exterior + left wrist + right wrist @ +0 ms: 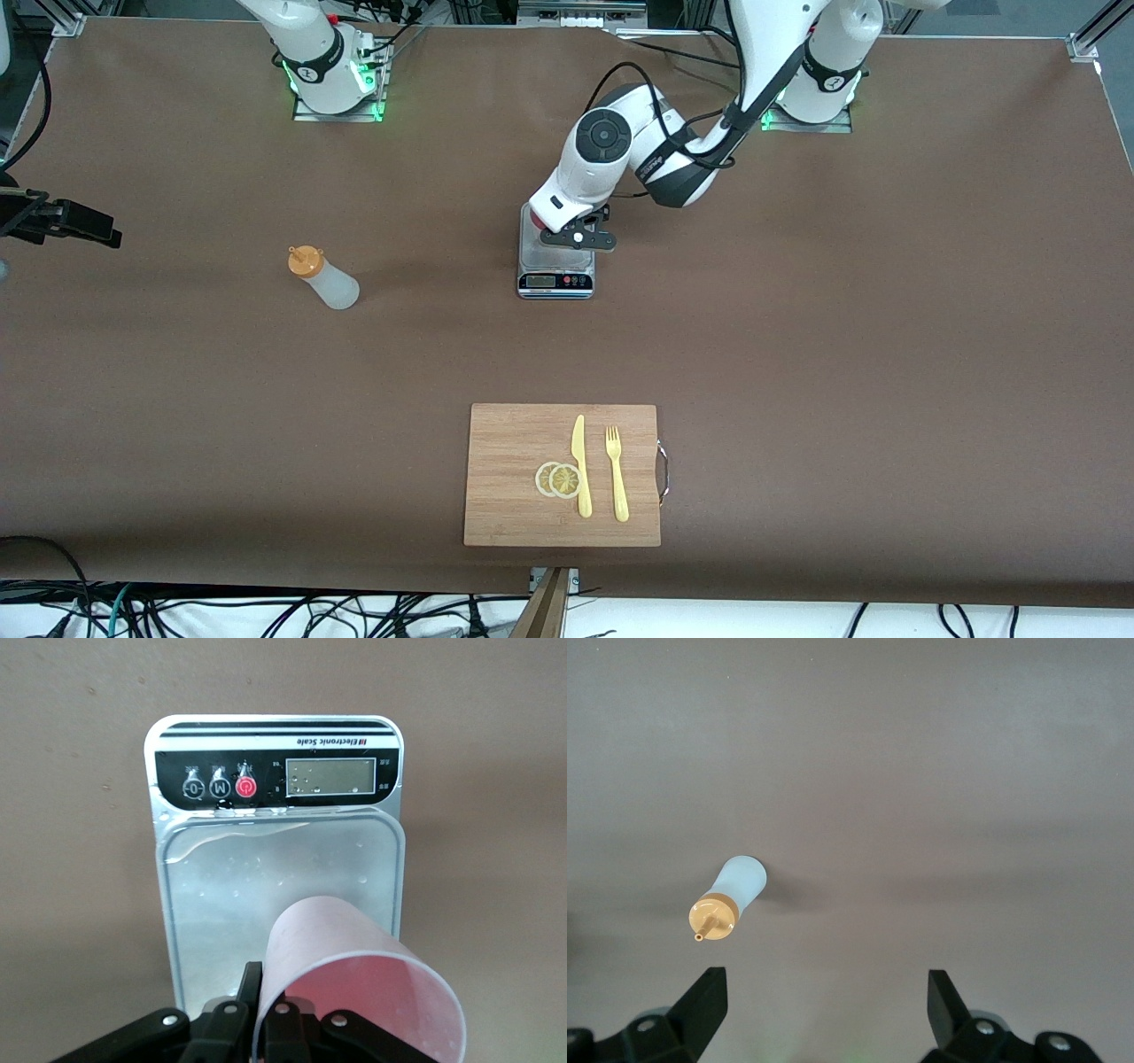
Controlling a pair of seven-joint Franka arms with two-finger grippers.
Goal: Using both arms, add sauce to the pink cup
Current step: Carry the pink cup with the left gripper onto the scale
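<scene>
The bottle [326, 278] stands upright, cap up. The left gripper [266, 1014] holds the cup [354, 992] over the scale [275, 780]. The right gripper [824, 1001] is wide open.

High front camera; downward wrist cameras.

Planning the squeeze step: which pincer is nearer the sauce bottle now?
Right. The right pincer hangs open above the sauce bottle; the left pincer holds the pink cup over the scale.

The scale [555, 257] sits mid-desk [842, 354], with the pink cup [354, 992] held over its platform. The sauce bottle [324, 277] stands toward the right arm's end. Nearer the front camera lies the cutting board [514, 496], carrying knife [581, 465], fork [617, 472] and lemon slices [558, 479].
</scene>
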